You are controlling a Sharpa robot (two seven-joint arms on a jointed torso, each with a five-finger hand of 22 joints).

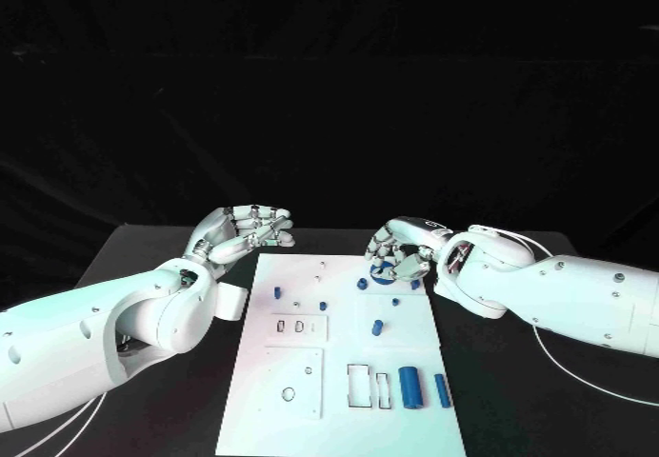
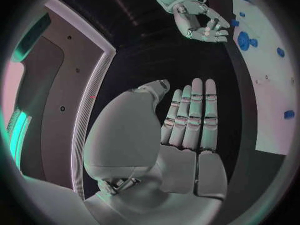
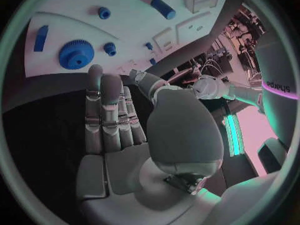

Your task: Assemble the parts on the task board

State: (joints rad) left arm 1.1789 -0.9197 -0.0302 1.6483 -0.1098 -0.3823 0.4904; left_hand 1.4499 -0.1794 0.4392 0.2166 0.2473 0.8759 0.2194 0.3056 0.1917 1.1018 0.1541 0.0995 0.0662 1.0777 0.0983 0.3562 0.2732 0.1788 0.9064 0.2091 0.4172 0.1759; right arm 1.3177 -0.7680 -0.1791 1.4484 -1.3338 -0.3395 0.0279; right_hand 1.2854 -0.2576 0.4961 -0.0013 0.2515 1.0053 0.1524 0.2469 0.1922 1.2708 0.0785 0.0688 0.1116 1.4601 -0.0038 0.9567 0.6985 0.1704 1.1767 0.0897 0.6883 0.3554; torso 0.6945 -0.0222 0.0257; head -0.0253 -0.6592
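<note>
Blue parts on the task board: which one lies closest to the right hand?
The blue gear, the wide toothed disc at the board's far end, directly beneath the right hand. The other blue parts are slim pegs and cylinders nearer the robot.

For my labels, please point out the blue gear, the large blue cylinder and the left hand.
blue gear point(image 3: 76, 54): right wrist view, its toothed face.
large blue cylinder point(image 1: 409, 384): head view, middle of its side.
left hand point(image 1: 248, 228): head view, its curled fingers.
</note>
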